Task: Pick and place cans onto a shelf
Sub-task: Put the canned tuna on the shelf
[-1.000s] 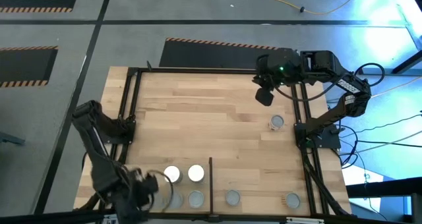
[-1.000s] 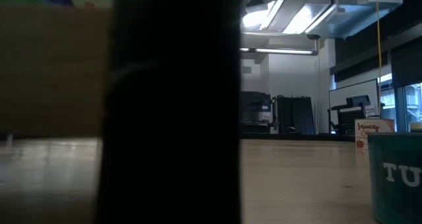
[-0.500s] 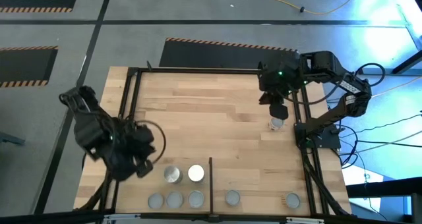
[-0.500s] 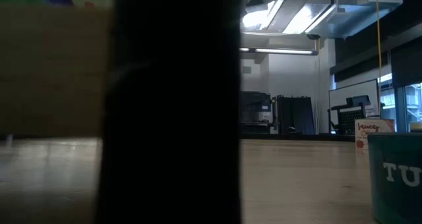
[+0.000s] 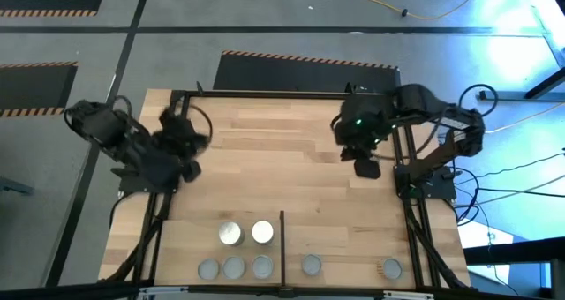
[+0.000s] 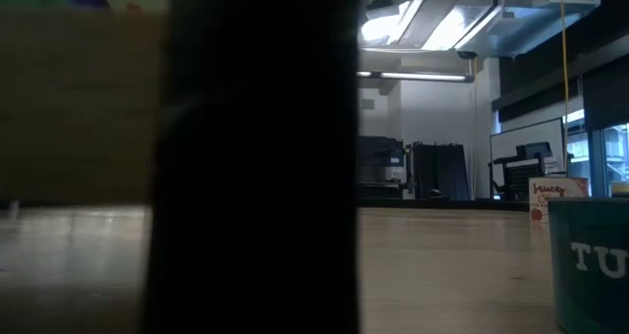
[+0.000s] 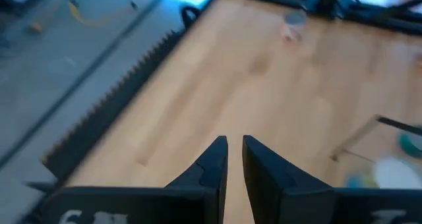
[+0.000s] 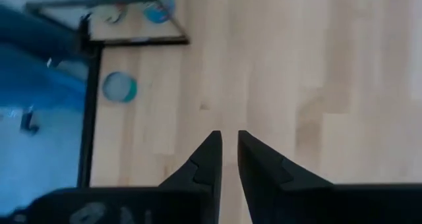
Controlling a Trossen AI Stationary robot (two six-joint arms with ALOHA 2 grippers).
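Several cans stand on the shelf (image 5: 344,251) by the near edge, a row (image 5: 262,266) in front and two more (image 5: 229,234) behind it, beside the thin black divider bar (image 5: 282,243). One more can (image 8: 120,87) stands on the wood by the right rail; in the high view my right gripper hides it. My right gripper (image 5: 365,165) (image 8: 229,135) hangs above the table's right side, pointing steeply down, its fingers slightly apart over bare wood. My left gripper (image 5: 196,143) (image 7: 235,141) is raised at the far left, slanting down toward the right, with a narrow empty gap between its fingers.
A black metal frame (image 5: 265,94) edges the wooden tabletop. In the low view a wide dark upright shape (image 6: 256,157) blocks the middle and a teal can (image 6: 590,265) stands at the right. Bare wood (image 5: 274,159) lies between the two arms.
My left gripper has left the cans at the near left corner, risen, swung toward the far left of the table and turned to face right. A can shows in the row where it stood. My right gripper has tipped further down and gone a little toward the near edge, over the lone can.
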